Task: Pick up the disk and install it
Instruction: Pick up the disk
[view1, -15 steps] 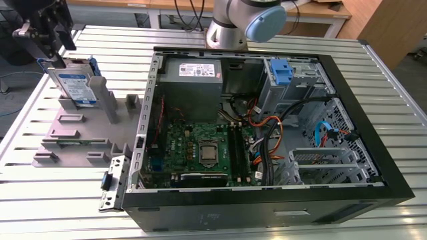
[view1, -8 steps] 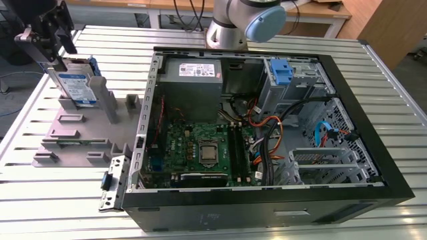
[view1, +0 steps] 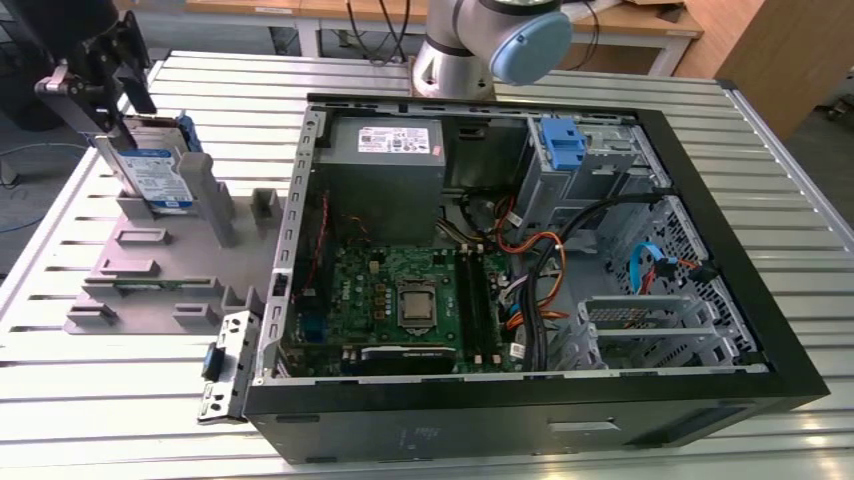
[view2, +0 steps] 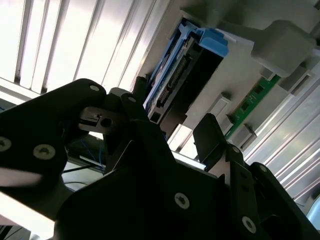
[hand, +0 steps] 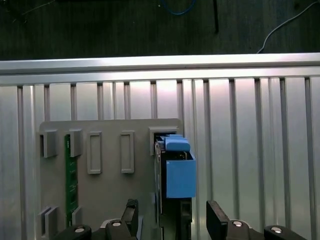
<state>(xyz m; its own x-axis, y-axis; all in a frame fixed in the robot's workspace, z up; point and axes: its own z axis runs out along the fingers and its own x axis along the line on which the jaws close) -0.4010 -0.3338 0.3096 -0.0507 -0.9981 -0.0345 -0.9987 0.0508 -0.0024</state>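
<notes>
Standing upright in one grey holder (view1: 154, 290) beside one open computer case (view1: 534, 388), the single disk (hand: 179, 176) sits between the gripper's (hand: 172, 216) two fingers (hand: 216, 214), jaws spread wide.

**Occlusions / cut-offs**

First wrist view: the frame edge cuts off the gripper (hand: 173, 212) behind its fingertips, and also the disk's (hand: 178, 175) near end. Second wrist view: the gripper's dark body hides part of the disk. Exterior view: the arm (view1: 487, 45) runs off the top edge, and whether gripper and disk touch can't be told there.
</notes>
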